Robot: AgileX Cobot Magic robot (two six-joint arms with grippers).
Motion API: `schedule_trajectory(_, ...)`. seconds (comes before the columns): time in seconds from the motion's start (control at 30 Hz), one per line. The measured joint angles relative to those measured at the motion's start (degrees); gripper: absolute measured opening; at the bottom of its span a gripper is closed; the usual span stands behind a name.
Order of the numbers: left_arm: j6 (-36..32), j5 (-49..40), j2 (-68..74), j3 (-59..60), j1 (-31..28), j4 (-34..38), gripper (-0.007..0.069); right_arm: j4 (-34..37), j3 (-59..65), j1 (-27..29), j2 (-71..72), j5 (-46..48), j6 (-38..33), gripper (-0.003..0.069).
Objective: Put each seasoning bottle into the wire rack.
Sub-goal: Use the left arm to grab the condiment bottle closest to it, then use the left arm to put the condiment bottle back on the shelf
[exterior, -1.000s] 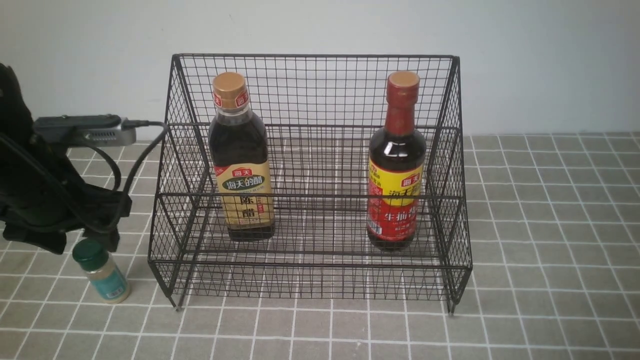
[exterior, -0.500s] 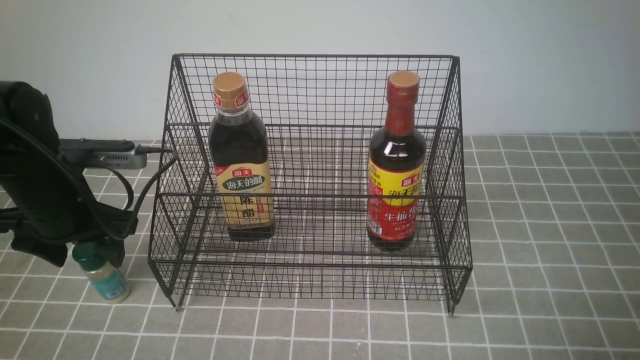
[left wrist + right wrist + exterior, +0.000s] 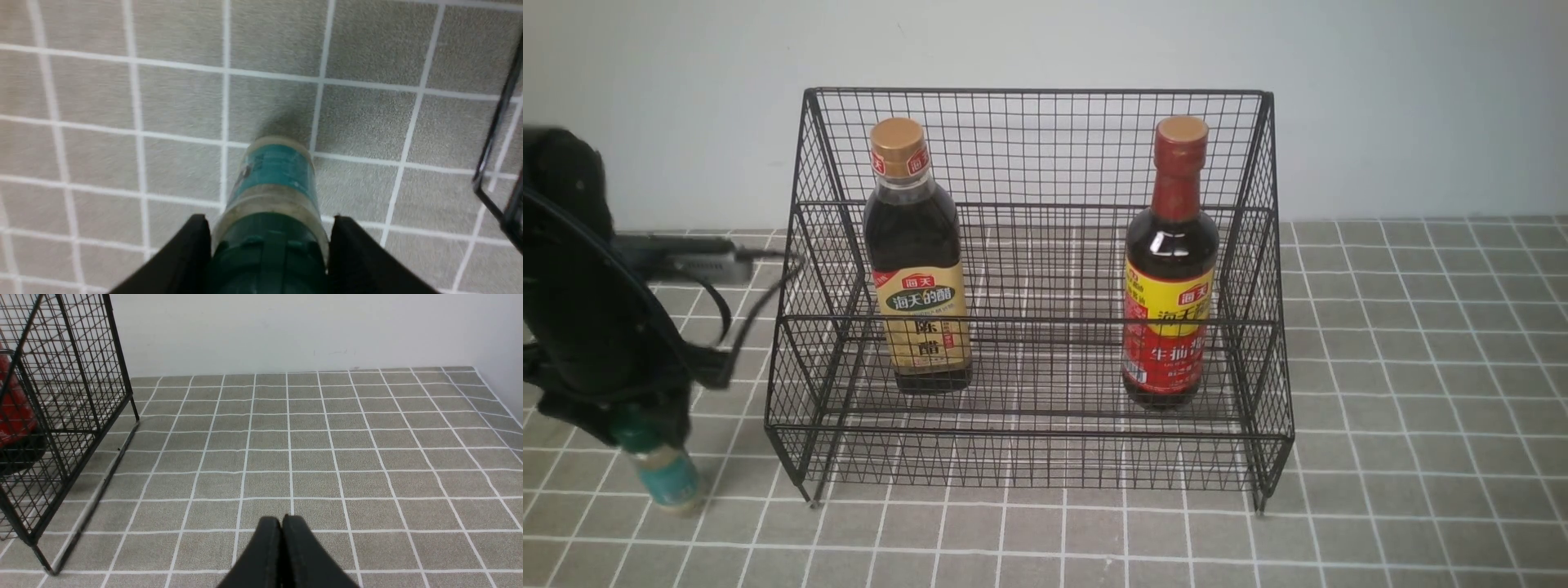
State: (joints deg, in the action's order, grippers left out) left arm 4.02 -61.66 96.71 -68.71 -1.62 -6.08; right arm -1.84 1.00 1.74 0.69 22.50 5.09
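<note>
The small green-capped shaker (image 3: 663, 478) with the teal label stands on the tiled table left of the wire rack (image 3: 1037, 90), leaning a little. My left gripper (image 3: 637, 429) has come down over its cap. In the left wrist view my left gripper (image 3: 267, 218) has its black fingers (image 3: 192, 249) pressed on both sides of the shaker (image 3: 271, 179). The gold-capped dark bottle (image 3: 919, 269) and the red-necked bottle (image 3: 1172, 278) stand upright inside the rack. My right gripper (image 3: 282, 517) is shut and empty, low over the table; it is out of the front view.
The rack's lower corner (image 3: 496, 163) lies close beside the shaker. The rack's right side (image 3: 81, 375) shows with the red bottle (image 3: 12, 408) behind the mesh. A grey wall runs along the back of the table. A cable loops from the left arm (image 3: 752, 302).
My left gripper has dropped down over the shaker's cap. The shaker has shifted to the left, away from the rack, and shows blurred now. The two tall bottles have not moved.
</note>
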Motion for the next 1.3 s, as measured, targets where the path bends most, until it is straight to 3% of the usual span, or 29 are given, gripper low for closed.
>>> schedule_trajectory(0.2,0.4,-7.3,-9.1,-5.2,0.8,0.9,0.0332,0.0,0.0,0.0,0.0,0.0,0.0,-0.0013)
schedule_trajectory(0.43,0.7,-9.0,-19.9,-5.7,10.5,3.0,0.0332,0.0,0.0,0.0,0.0,0.0,0.0,-0.0013)
schedule_trajectory(0.77,7.6,-1.5,-16.6,-5.8,22.5,4.6,0.0332,0.0,0.0,0.0,0.0,0.0,0.0,-0.0013)
schedule_trajectory(1.3,9.6,3.0,-3.0,-5.8,23.3,5.2,0.0332,0.0,0.0,0.0,0.0,0.0,0.0,-0.0013)
